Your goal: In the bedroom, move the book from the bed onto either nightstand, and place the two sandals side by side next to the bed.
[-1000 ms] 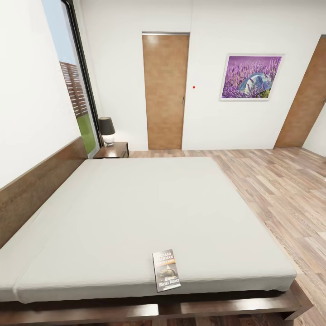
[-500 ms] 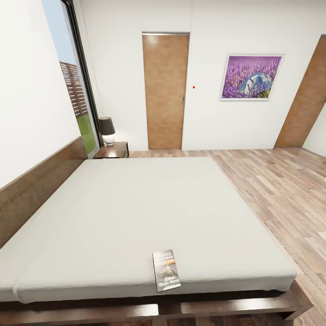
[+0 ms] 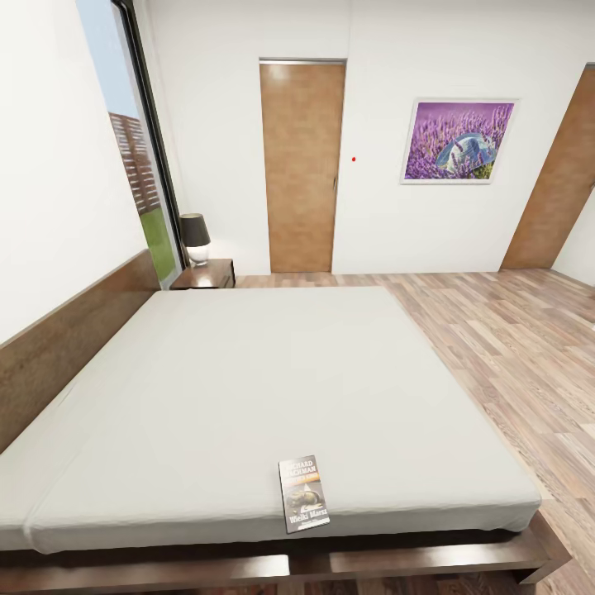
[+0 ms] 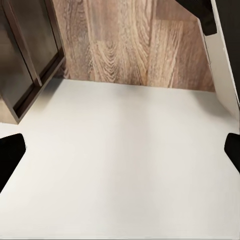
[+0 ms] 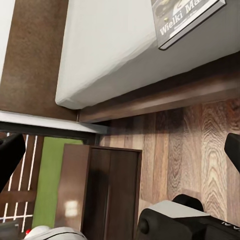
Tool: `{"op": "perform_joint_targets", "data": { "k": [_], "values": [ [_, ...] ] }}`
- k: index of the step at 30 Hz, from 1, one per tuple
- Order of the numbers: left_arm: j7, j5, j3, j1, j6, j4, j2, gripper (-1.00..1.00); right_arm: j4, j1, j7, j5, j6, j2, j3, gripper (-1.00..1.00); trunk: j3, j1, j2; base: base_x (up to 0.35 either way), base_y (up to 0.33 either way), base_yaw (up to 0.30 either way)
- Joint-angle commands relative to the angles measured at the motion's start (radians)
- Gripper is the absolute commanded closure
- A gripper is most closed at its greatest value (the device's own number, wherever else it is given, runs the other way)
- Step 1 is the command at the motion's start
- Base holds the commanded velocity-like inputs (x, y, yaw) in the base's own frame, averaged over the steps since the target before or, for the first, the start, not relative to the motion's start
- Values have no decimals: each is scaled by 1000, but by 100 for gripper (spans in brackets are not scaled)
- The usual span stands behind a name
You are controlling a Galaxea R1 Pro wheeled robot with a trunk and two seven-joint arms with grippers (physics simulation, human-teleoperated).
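The book [image 3: 303,493], a thin dark paperback with an orange band, lies flat on the bed [image 3: 273,388] close to the mattress's near edge. Its corner with white lettering also shows in the right wrist view as the book [image 5: 187,20], above the dark bed frame [image 5: 165,97]. A nightstand [image 3: 207,273] stands at the far side of the bed by the headboard. My right gripper [image 5: 120,150] is open over the floor beside the bed, holding nothing. My left gripper [image 4: 120,152] is open above a plain off-white surface. The two sandals are out of view.
A lamp [image 3: 195,238] stands on the nightstand. A tall window [image 3: 136,157], a brown door [image 3: 302,165] and a lavender picture [image 3: 457,141] line the walls. Wood-plank floor [image 3: 512,347] lies right of the bed. A dark wooden cabinet [image 5: 112,190] stands near the bed's corner.
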Motion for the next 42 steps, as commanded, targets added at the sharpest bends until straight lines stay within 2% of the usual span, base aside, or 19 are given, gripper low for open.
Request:
{"op": "perform_joint_targets", "data": {
  "k": [1,10,13,22,35,42],
  "values": [
    [5,10,-5,1,3,3,3,-100,-1,-1,4,9,4,1,-8,-100,-1,0,-1,0,0,0],
    [6,10,13,5,-50,82,17,-100,-1,-1,-27,9,4,1,-8,-100,-1,0,-1,0,0,0],
    [8,11,14,6,-55,93,20,-100,-1,-1,-32,10,4,1,-7,-100,-1,0,-1,0,0,0],
    [17,31,16,10,-64,120,47,-100,-1,-1,-41,11,4,1,-6,-100,-1,0,-1,0,0,0],
    [20,36,16,9,-64,139,50,-100,-1,-1,-42,12,3,2,-6,-100,-1,0,-1,0,0,0],
    [20,36,16,7,-64,140,49,-100,0,-1,-42,10,3,2,-7,-100,-23,27,-50,0,0,0]
  ]
}}
